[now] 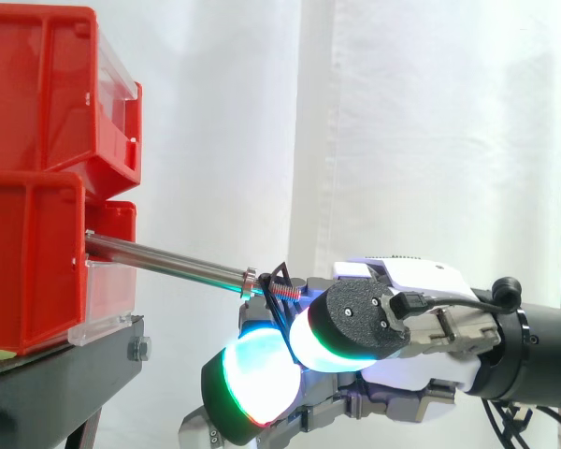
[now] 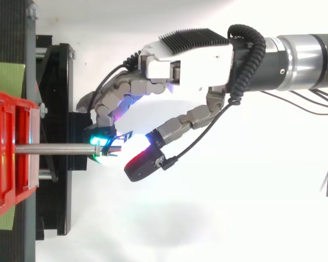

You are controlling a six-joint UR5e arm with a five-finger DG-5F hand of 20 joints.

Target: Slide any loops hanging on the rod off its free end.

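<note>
A smooth, round steel rod (image 1: 168, 264) juts from the front of the lower red bin (image 1: 28, 262), slanting slightly down to the view's right in the side view. It passes a clear plastic lip (image 1: 107, 290) on the bin's edge and ends in a small collar (image 1: 248, 279) with a short ribbed tip (image 1: 279, 290) beyond it. A thin black wire loop (image 1: 282, 269), bent to an angular peak, sits on that tip, past the collar and right at the free end. The hand (image 1: 421, 281), white-shelled on grey links, crowds the tip from the right and below; whether it has hold of the loop cannot be told. A second glossy red bin (image 1: 37, 84) is stacked above, both on the matte black stand (image 1: 56, 374). Above the rod there is open air before the white curtain (image 1: 430, 122)
</note>
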